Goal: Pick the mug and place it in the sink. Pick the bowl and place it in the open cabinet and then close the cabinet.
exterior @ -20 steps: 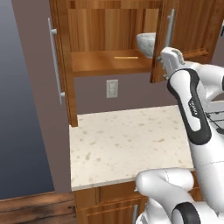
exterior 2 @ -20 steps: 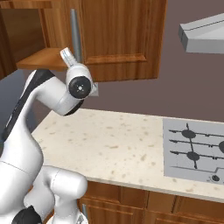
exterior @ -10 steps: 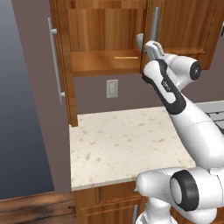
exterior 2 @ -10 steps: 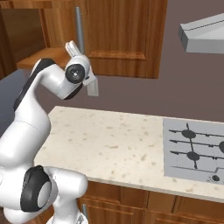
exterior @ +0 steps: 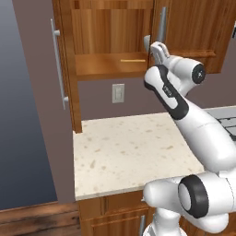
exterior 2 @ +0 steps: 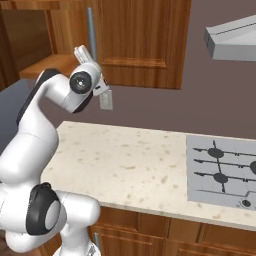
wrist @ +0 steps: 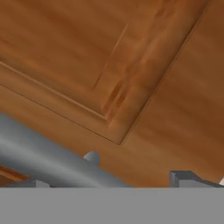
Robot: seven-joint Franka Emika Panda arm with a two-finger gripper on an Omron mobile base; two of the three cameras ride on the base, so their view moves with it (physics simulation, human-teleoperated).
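One step seemingly left: cabinet point(exterior: 108, 44) door closing. Gripper point(exterior: 154, 46) held spread wide, nothing grasped, beside door's silver handle point(wrist: 48, 159). Bowl inside, partly hidden.

Even, soft rendered light with faint shadows; the close hand view looks somewhat blurred.

1. Left base view: behind-left, facing forward and down over bench point(exterior: 120, 152) and cabinet point(exterior: 110, 41).
2. Right base view: behind-right, same bench and cabinet.
3. Hand view: close against cabinet door panel.
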